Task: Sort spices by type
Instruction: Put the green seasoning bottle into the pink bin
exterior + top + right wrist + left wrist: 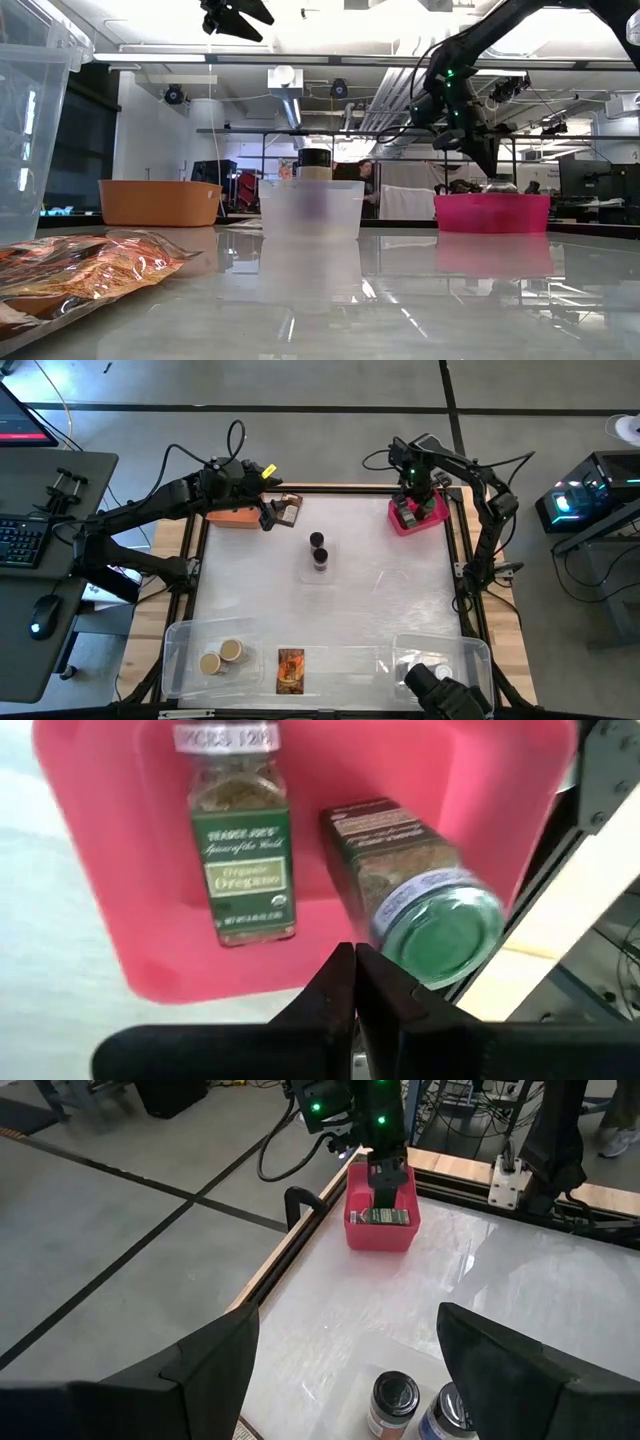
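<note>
Two green-capped spice jars lie in the pink bin [120,920]: one flat, labelled oregano [240,850], the other [420,890] tilted with its cap up. My right gripper [355,965] hangs shut just above them, pointing steeply down [415,485]. My left gripper [350,1370] is open, high over the table's far left [268,510], with nothing between its fingers. Below it, two dark-capped jars [318,550] stand in a small clear tub [310,215] at mid-table. Two tan-capped jars [220,657] sit in a clear tub at the near left. A brown-orange packet [290,670] lies flat near the front edge.
An orange bin [232,517] stands at the far left, beneath my left arm. A brownish packet-like thing [290,510] shows beside it. Large clear tubs [440,660] line the near edge. Bare white table lies between the centre tub and the pink bin.
</note>
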Controlling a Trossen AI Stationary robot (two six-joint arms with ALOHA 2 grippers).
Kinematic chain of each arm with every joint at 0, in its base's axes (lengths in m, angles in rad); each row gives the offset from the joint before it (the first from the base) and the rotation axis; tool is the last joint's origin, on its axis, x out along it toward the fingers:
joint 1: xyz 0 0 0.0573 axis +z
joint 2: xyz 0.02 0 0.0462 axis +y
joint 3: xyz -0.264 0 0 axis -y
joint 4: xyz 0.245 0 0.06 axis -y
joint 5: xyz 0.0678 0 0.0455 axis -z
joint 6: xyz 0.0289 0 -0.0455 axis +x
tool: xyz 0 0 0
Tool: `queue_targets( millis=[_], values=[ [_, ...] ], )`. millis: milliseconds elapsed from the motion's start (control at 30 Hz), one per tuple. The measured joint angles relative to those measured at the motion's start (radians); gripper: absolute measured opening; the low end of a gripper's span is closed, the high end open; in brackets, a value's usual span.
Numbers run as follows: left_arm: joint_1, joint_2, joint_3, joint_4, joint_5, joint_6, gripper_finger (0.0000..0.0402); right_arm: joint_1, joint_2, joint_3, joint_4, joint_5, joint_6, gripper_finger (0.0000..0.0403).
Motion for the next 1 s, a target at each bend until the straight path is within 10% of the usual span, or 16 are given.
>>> queue_targets(
  millis=[467,767,1000],
  values=[
    [0.0,0.0,0.0,-0.008,0.0,0.001,0.0294,0.131,-0.149,-0.006,0.155,-0.122,-0.003,0.0],
    [0.0,0.0,0.0,0.0,0.0,0.034,0.0294,0.132,-0.276,-0.357,0.337,-0.172,0.12,0.0],
    [0.007,0.0,0.0,0.018,0.0,0.03,0.0294,0.11,-0.256,-0.236,0.429,-0.153,0.084,0.0002]
  ],
)
